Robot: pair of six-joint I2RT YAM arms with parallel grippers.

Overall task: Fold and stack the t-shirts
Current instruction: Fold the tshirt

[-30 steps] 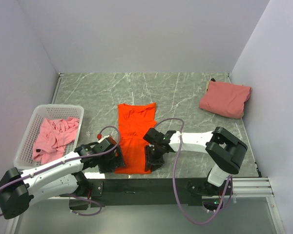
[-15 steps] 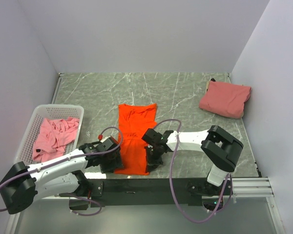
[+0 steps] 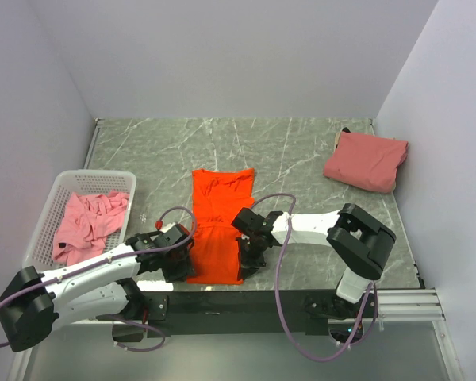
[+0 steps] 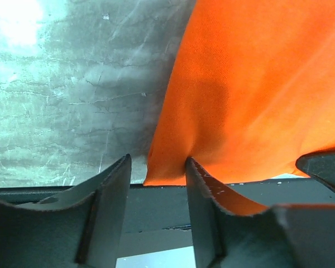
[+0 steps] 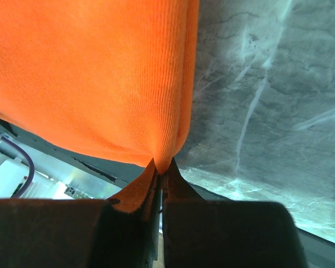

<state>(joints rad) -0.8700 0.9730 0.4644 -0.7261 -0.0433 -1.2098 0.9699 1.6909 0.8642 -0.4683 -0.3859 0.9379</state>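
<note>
On the marble tabletop [image 3: 301, 159], right hand [image 5: 158, 166] pinches orange t-shirt [image 3: 218, 210] hem, left hand [image 4: 157, 162] half-open astride its corner

The orange t-shirt [image 3: 216, 225] lies flat in a long narrow strip, front and centre. The salmon-pink t-shirt [image 3: 366, 161] sits folded far right. The lighter pink t-shirt [image 3: 91, 222] lies crumpled in the basket [image 3: 44, 226].

the orange t-shirt [image 3: 218, 222] is showing plain at centre, the salmon-pink t-shirt [image 3: 365, 161] upper right, the lighter pink t-shirt [image 3: 91, 222] in the white basket [image 3: 95, 173] left; the tabletop [image 3: 285, 151] is showing grey, white-veined marble.
</note>
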